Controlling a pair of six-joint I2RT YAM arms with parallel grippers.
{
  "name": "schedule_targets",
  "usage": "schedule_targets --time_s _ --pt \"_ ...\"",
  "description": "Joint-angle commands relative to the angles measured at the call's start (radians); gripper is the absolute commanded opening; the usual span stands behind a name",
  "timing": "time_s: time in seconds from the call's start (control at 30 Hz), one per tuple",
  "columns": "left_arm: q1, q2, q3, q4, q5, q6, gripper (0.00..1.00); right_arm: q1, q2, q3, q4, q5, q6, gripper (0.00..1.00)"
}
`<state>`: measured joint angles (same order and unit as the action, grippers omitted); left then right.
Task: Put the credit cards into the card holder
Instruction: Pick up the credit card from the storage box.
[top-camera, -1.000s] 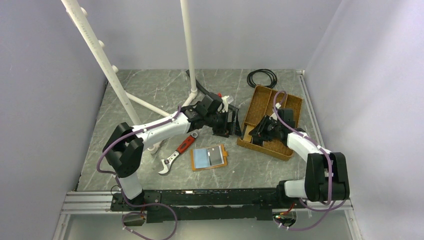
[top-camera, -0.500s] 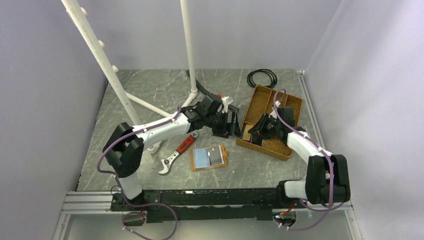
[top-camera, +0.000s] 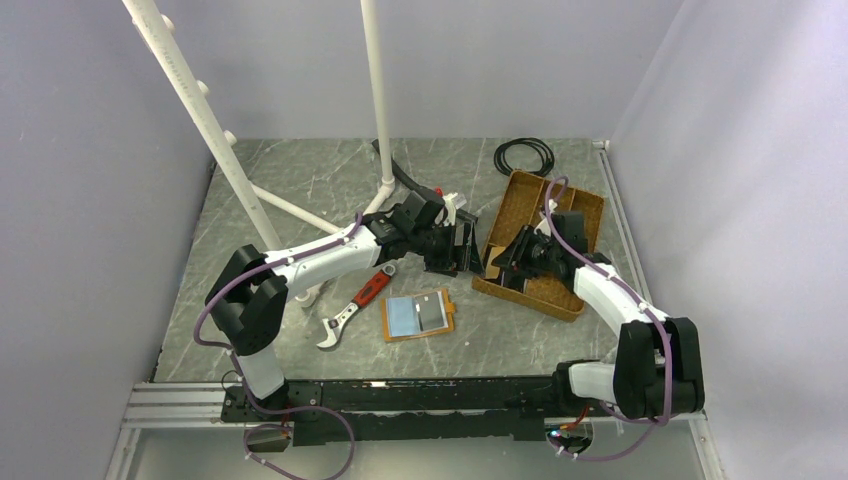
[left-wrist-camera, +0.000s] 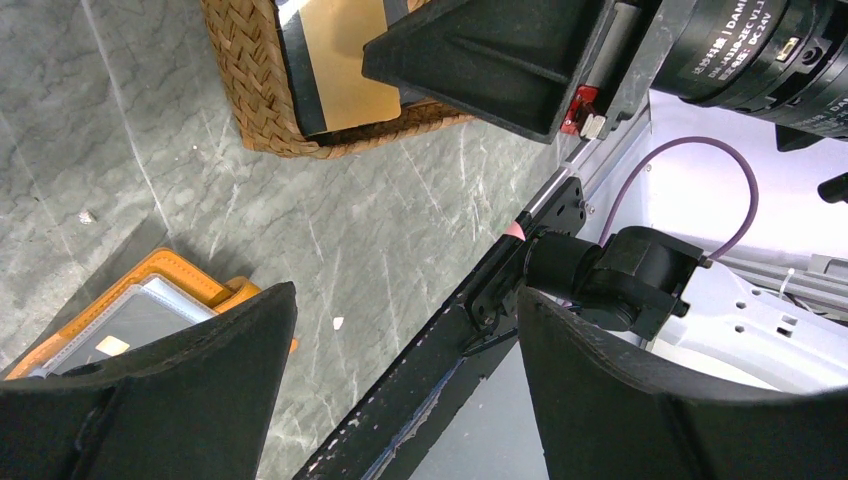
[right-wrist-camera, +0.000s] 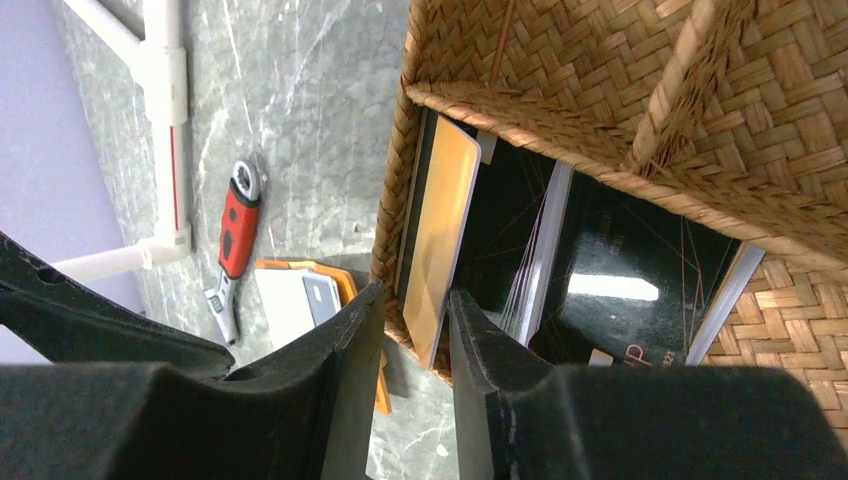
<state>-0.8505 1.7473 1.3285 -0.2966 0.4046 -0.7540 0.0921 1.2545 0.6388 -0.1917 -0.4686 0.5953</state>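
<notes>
the grey marbled bench carries everything, and a white pipe frame stands on its far left part. the left arm reaches right across the middle. the right arm bends in from the near right toward the far left.

a brown woven tray with dividers lies on the far right of the bench. the left end effector hangs just left of the tray's near corner, its jaws spread wide with nothing between them. the right end effector dips into the tray's near compartment with only a narrow gap between its jaws. the near end of a gold card shows in that gap, and i cannot tell whether either jaw touches it.

the orange card holder lies open on the bench near the middle, apart from the tray. a red-handled wrench lies just left of it. a black cable coil sits beyond the tray.

the credit cards, mostly black, are bunched in the tray's near compartment, with the gold card leaning against its left wall.
</notes>
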Motion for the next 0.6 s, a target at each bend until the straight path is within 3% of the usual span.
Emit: schedule_targets --time_s 0.0,0.57 --pt "-0.005 -0.042 -0.009 0.026 0.004 -0.008 0.85 0.017 -0.020 0.042 -0.027 0.021 0.001 0.33" --pt "-0.004 -0.049 -0.008 0.015 0.005 -0.001 0.85 0.044 -0.069 0.054 -0.104 0.082 -0.020 0.34"
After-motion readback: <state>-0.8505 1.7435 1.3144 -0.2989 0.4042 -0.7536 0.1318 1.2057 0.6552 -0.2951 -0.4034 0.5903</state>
